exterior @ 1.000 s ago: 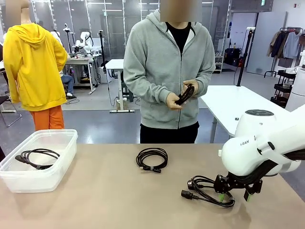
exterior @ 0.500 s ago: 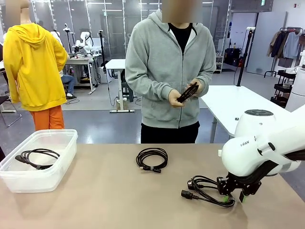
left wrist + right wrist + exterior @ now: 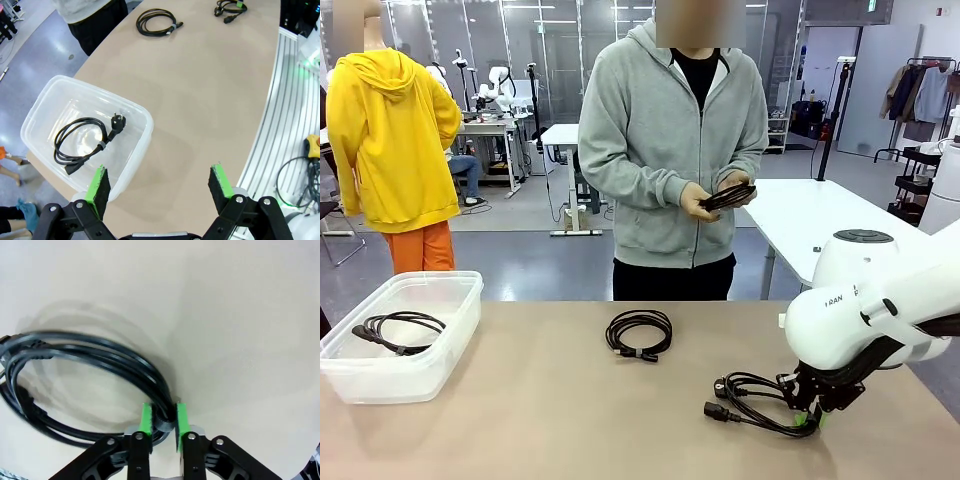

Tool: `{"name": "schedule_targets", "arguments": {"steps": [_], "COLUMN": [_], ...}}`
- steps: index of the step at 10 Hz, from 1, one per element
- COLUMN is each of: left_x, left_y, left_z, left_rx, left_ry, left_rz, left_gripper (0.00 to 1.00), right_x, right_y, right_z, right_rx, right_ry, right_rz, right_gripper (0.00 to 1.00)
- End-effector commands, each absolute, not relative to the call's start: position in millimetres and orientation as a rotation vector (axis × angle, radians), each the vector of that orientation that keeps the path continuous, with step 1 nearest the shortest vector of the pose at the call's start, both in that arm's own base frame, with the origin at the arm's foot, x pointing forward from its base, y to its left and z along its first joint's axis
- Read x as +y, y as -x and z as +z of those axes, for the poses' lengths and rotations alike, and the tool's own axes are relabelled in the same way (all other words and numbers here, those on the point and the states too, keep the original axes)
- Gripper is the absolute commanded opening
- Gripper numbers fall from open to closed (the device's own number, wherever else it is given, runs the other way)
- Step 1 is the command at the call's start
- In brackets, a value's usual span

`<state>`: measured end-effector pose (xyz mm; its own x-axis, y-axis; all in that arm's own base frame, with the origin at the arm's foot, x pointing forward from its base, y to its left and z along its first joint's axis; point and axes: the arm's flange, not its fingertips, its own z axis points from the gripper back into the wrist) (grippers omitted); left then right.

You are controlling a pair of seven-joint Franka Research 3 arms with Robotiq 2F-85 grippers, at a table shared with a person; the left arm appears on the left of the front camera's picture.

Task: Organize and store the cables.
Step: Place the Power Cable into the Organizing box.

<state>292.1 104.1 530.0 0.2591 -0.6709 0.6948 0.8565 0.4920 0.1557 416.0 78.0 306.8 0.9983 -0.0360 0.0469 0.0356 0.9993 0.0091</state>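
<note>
We note right pincer [image 3: 163, 421] clamped on the coiled thin black cable [image 3: 125, 360]; left pincer [image 3: 160, 190] wide. Next, we judge: lift, carry to clear plastic tub [image 3: 455, 335].

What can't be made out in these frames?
- Right wrist view: the gripped cable is motion-blurred and cut off by the left edge; its ends cannot be told.
- Front view: the right claw is partly covered by its own arm.
- Front view: the cable in the person's hands is half covered by fingers; connectors too small.
</note>
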Motion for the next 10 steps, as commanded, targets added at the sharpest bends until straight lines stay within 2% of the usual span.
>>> {"name": "schedule_targets", "arguments": {"steps": [1, 2, 4, 5, 8, 10], "left_x": [104, 104, 104, 104, 104, 104], "left_y": [-292, -292, -292, -292, -292, -292], "left_z": [530, 530, 530, 530, 530, 530], "left_rx": [-0.784, -0.784, -0.784, -0.784, -0.784, -0.784], "left_ry": [0.280, 0.280, 0.280, 0.280, 0.280, 0.280], "left_rz": [-1.039, -1.039, -1.039, -1.039, -1.039, -1.039], "left_gripper": [1.00, 1.00, 1.00, 1.00, 1.00, 1.00], "right_x": [77, 76, 74, 73, 71, 73], "right_y": [-391, -391, -392, -391, -392, -393], "right_z": [297, 297, 302, 314, 382, 390], "right_rx": [-0.072, -0.075, -0.089, -0.146, -0.151, -0.153], "right_ry": [0.016, 0.014, 0.017, 0.018, -0.086, -0.070], "right_rz": [-0.072, -0.074, -0.081, -0.087, -0.086, -0.111], "right_gripper": [0.06, 0.00, 0.00, 0.01, 0.01, 0.01]}}
